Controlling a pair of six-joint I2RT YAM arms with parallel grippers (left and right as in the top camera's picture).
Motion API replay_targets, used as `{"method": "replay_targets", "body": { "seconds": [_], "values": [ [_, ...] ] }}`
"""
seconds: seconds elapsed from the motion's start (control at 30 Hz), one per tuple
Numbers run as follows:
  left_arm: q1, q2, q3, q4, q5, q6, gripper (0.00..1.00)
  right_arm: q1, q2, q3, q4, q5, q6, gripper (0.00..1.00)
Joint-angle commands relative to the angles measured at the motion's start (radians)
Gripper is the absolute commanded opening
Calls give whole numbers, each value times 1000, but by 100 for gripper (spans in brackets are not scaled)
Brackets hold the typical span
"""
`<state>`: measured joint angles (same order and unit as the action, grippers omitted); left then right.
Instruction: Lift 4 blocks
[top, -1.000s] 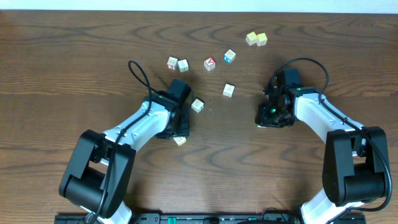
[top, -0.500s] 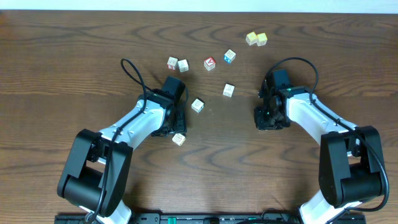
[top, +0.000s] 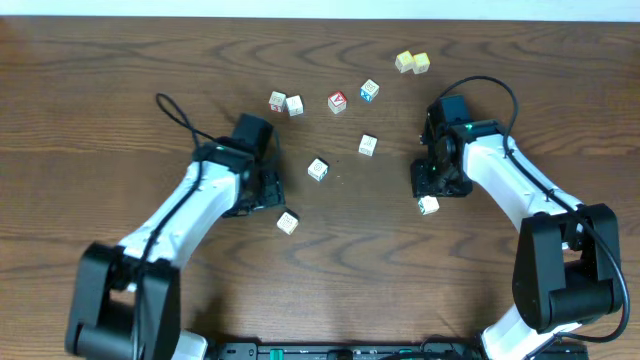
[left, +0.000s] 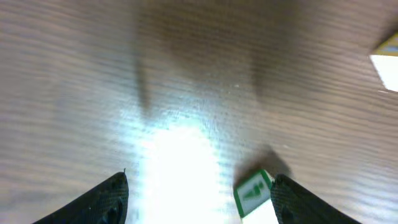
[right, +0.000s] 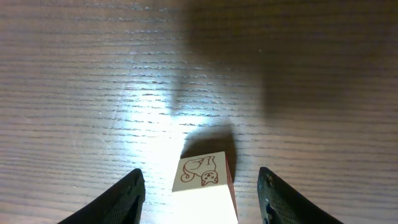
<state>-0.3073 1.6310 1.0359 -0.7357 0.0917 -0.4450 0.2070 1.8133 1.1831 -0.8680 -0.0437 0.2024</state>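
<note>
Left fingers (left: 102, 202) spread wide, gripping nothing, and the green-marked block (left: 254, 191) lies on the desk (left: 186, 74) right by 1 finger. Right fingers (right: 118, 202) wide as well, the brown-marked block (right: 202, 174) sitting loose between them, gaps either side. A 3rd block (top: 318, 169) and a 4th block (top: 368, 145) rest mid-desk, well clear of every desk edge, all 4 flat on the wood.
</note>
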Motion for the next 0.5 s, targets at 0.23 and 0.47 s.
{"method": "replay_targets", "body": {
  "seconds": [0.23, 0.47],
  "values": [
    [-45, 76, -5, 43, 170, 189, 74, 6, 11, 23, -46, 11, -89, 59],
    [-48, 141, -5, 54, 173, 417, 74, 6, 11, 19, -37, 13, -94, 60]
  ]
}}
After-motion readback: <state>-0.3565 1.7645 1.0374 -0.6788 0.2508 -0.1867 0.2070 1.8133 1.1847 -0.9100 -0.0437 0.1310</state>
